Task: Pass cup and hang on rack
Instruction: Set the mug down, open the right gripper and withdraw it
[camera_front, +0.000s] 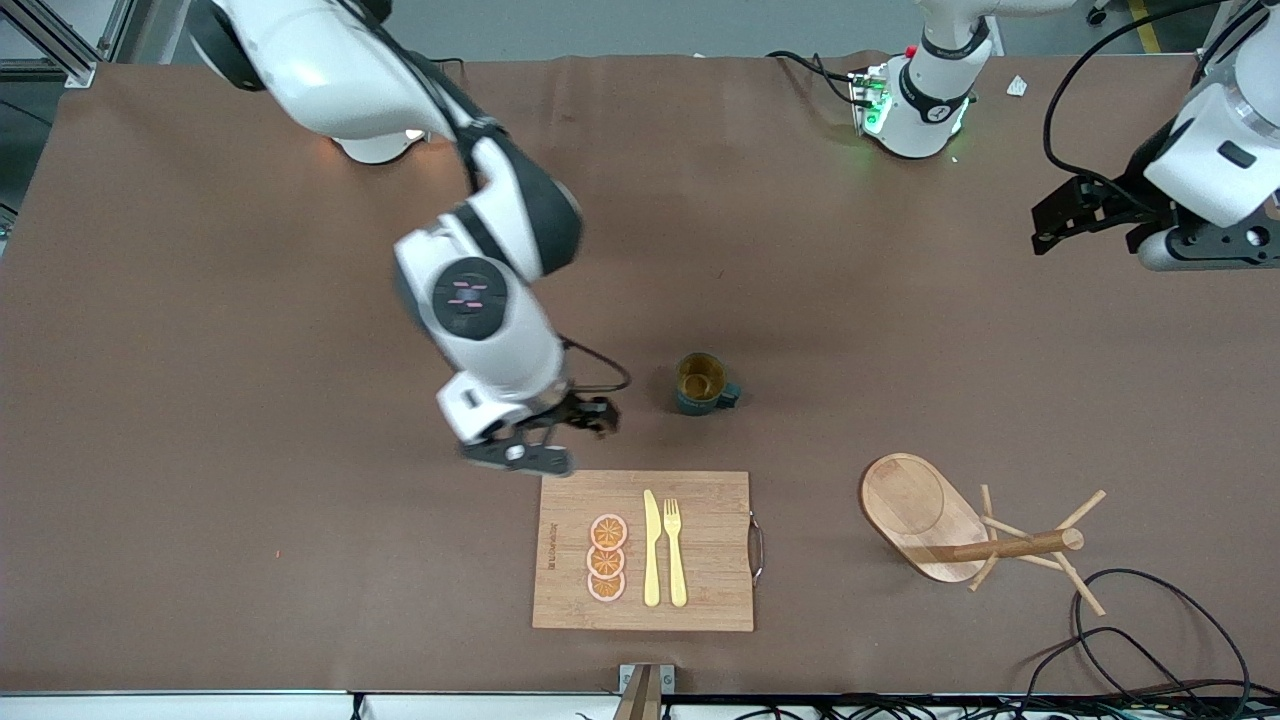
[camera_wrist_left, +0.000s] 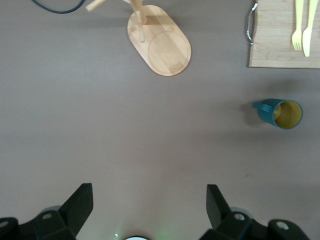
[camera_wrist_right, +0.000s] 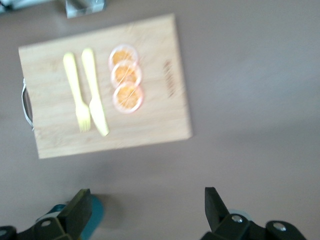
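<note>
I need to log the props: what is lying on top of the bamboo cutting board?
On the cutting board lie a yellow knife, a yellow fork and three orange slices in an overlapping row. Whatever is beneath these pieces is covered.

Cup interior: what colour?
Yellowish-tan inside the cup, dark teal outside. Shows best in the left wrist view.

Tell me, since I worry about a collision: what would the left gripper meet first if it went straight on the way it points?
Probably only bare table: the open left gripper points clear of the cup and rack, though depth is unclear.
</note>
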